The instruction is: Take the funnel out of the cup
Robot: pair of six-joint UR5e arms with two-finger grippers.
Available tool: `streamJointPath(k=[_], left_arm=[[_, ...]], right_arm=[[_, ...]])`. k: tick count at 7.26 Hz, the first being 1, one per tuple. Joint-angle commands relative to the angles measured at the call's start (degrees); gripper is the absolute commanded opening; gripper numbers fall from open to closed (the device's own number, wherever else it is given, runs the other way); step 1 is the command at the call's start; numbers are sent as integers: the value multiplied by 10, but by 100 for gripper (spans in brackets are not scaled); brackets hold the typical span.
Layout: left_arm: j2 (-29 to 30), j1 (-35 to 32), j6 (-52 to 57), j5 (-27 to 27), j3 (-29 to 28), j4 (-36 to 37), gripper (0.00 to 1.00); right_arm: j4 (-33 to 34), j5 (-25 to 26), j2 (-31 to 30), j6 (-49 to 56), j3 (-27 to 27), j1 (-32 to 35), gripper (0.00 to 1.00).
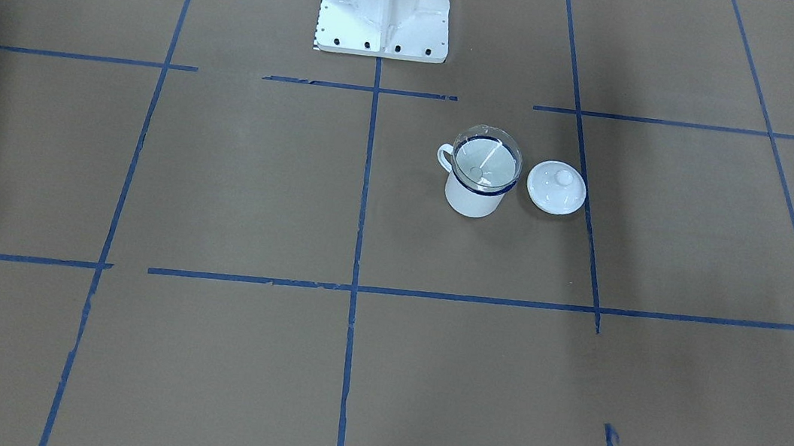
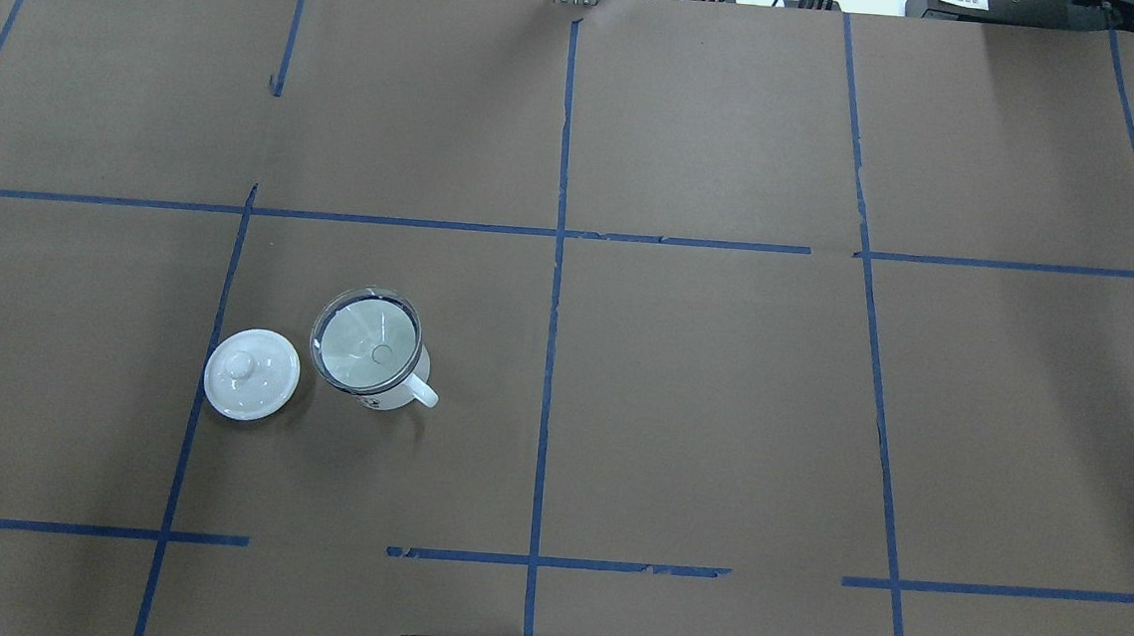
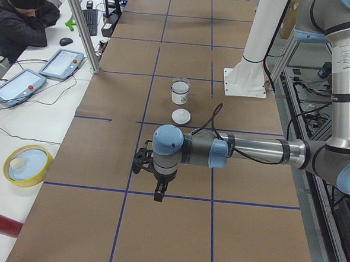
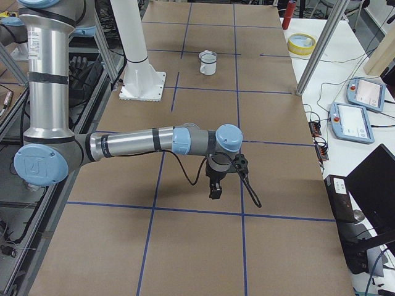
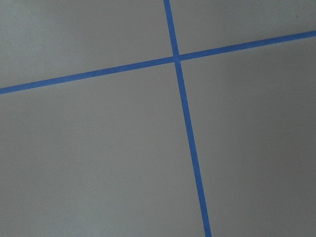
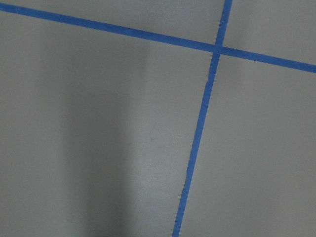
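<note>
**Funnel seated in cup; both grippers well apart from it**

The funnel (image 2: pixel 367 341), clear plastic, sits in the mouth of the cup (image 2: pixel 390 397), its wide cone resting at the dark blue rim and its spout pointing down inside. The cup stands upright on the table (image 2: pixel 722 389), in the robot's left half, one tape square out from the pedestal base (image 1: pixel 384 17). Its handle points toward the robot and to the robot's right. A round white knobbed lid (image 2: pixel 252 374) lies flat just beside the cup on the robot's left; whether they touch cannot be told.

The left gripper (image 3: pixel 158 195) hangs fingers-down over the paper toward the table's left end, well apart from the cup, with the lid lying between them. The right gripper (image 4: pixel 214 192) hangs fingers-down over the table's right part, farther from the cup. Nothing is seen between either pair of jaws. Only the side views show the grippers, so the jaw opening cannot be told for either. Both wrist cameras show only brown paper and crossing blue tape lines.
</note>
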State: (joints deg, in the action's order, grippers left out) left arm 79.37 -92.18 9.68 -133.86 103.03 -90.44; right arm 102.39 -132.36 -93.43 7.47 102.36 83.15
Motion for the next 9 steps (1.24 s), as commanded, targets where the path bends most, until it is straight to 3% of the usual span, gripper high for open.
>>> streamJointPath(k=[1,4,9], left_arm=[[0,1,0,2,1,0,100],[11,2,-1,4,9,0,100],[131,1,-6,-1,6,-36,100]], right_arm=[[0,0,0,0,0,0,100],[0,0,0,0,0,0,100],[0,0,0,0,-1,0,100]])
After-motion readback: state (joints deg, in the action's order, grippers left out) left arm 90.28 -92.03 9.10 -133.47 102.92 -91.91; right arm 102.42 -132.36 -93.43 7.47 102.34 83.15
